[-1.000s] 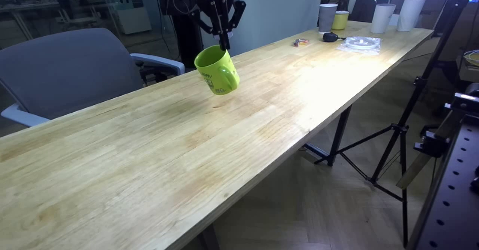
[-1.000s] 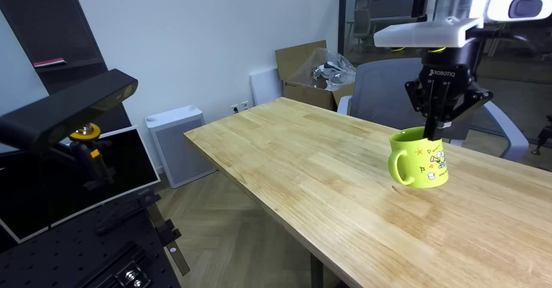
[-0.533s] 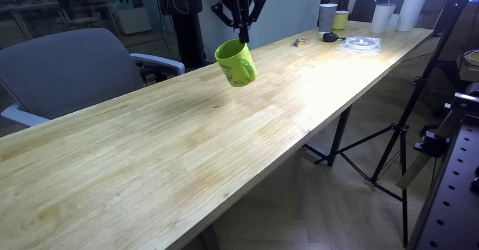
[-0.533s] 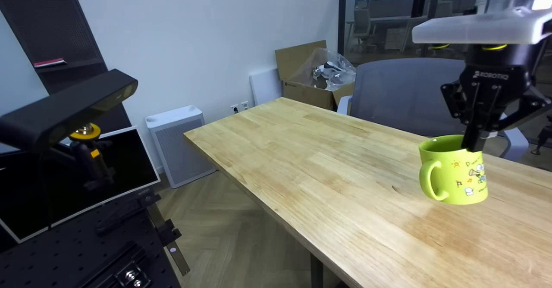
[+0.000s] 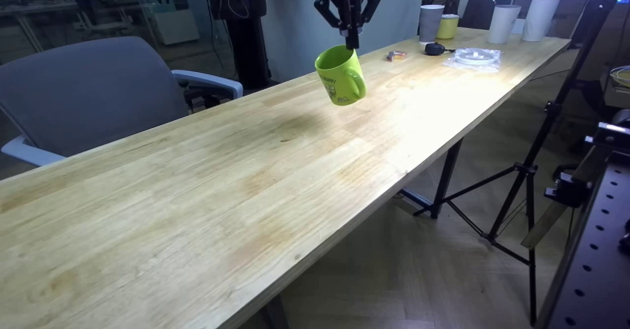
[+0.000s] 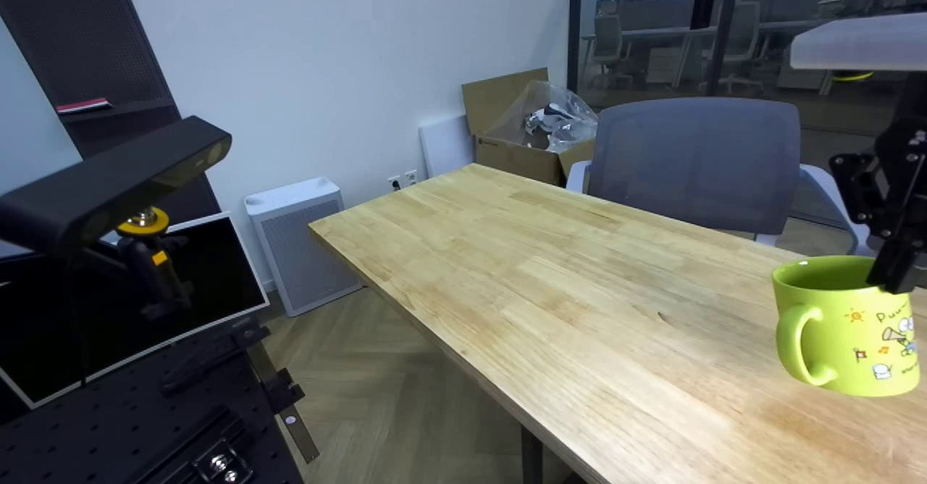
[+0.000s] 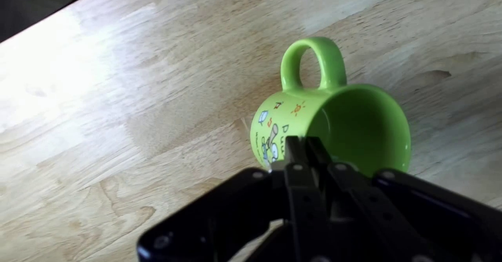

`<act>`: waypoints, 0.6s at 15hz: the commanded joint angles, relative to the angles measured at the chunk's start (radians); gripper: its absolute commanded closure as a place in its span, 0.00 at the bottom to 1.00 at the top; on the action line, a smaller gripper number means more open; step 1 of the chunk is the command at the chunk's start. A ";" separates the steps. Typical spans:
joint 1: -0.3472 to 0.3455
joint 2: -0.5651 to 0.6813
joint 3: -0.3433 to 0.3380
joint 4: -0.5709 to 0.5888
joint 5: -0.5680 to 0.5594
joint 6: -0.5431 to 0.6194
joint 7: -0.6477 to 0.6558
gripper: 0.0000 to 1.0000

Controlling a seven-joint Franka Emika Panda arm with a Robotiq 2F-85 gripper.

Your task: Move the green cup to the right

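Note:
The green cup is a lime-green mug with cartoon prints and a side handle. It shows in both exterior views (image 5: pixel 339 80) (image 6: pixel 844 343) and in the wrist view (image 7: pixel 288 107). My gripper (image 7: pixel 302 140) is shut on the cup's wall, with one finger inside the mouth and one outside. The gripper also shows in both exterior views (image 5: pixel 351 42) (image 6: pixel 892 274), cut off by the picture's edge in one of them. The cup hangs tilted in the air above the wooden table (image 5: pixel 197 191), and its shadow lies below it. Part of its rim is hidden behind the fingers.
Toward the table's far end are a small packet (image 5: pixel 395 55), a black object (image 5: pixel 434 49), a bagged white disc (image 5: pixel 475 57), a grey cup (image 5: pixel 430 23), a yellow-green container (image 5: pixel 447 27) and white tumblers (image 5: pixel 504 24). A chair (image 5: pixel 93 102) stands at the table's long edge.
My gripper has carried the cup to the right in both exterior views, slightly up in one and down and larger in the other. The grip on the cup has not changed.

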 commanded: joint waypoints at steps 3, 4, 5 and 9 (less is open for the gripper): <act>-0.031 0.018 -0.017 0.030 0.005 -0.032 -0.021 0.98; -0.034 0.022 -0.021 0.026 0.003 -0.029 -0.022 0.98; -0.036 0.026 -0.024 0.024 0.001 -0.026 -0.023 0.98; -0.043 0.050 -0.031 0.019 -0.001 -0.022 -0.029 0.98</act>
